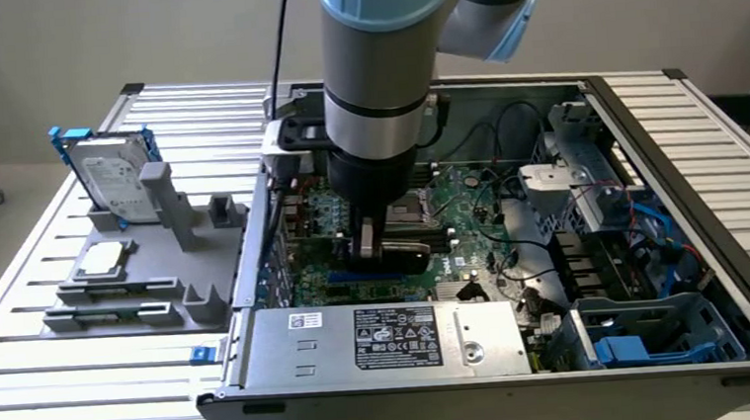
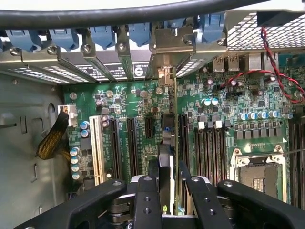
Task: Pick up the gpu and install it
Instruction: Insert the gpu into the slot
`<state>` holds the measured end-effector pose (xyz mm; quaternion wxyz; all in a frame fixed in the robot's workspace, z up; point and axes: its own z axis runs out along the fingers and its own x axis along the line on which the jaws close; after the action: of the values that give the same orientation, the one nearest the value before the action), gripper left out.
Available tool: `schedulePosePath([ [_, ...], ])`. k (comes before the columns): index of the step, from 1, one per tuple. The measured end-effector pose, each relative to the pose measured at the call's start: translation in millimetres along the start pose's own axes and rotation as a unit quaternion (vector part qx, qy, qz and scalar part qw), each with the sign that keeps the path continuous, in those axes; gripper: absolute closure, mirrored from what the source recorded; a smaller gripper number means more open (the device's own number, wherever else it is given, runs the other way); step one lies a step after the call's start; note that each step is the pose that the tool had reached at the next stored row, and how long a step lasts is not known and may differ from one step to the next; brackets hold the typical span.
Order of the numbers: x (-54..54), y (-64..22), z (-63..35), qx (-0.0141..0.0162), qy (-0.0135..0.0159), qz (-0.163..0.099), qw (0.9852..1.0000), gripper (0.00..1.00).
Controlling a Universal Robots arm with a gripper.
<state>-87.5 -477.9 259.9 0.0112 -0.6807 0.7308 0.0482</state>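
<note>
Black jaws clamp gpu edge-on over motherboard.

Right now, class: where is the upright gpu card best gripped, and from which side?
Its upper long edge, from straight above: the thin green gpu card stands on edge over the green motherboard, flat faces free, where the black gripper clamps it.

A robotics workshop: open computer case on a slatted aluminium bench.

Surroundings on the bench
Hard drive upright in a grey holder, exterior view's left of the open computer case; labelled power supply along the case's near side.
</note>
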Motion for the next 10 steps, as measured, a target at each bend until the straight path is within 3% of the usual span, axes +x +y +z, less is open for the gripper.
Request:
schedulePosePath([
  [10, -0.2, -3.1, 0.4, -0.0017, 0.0001, 0.000, 1.0000, 0.74],
])
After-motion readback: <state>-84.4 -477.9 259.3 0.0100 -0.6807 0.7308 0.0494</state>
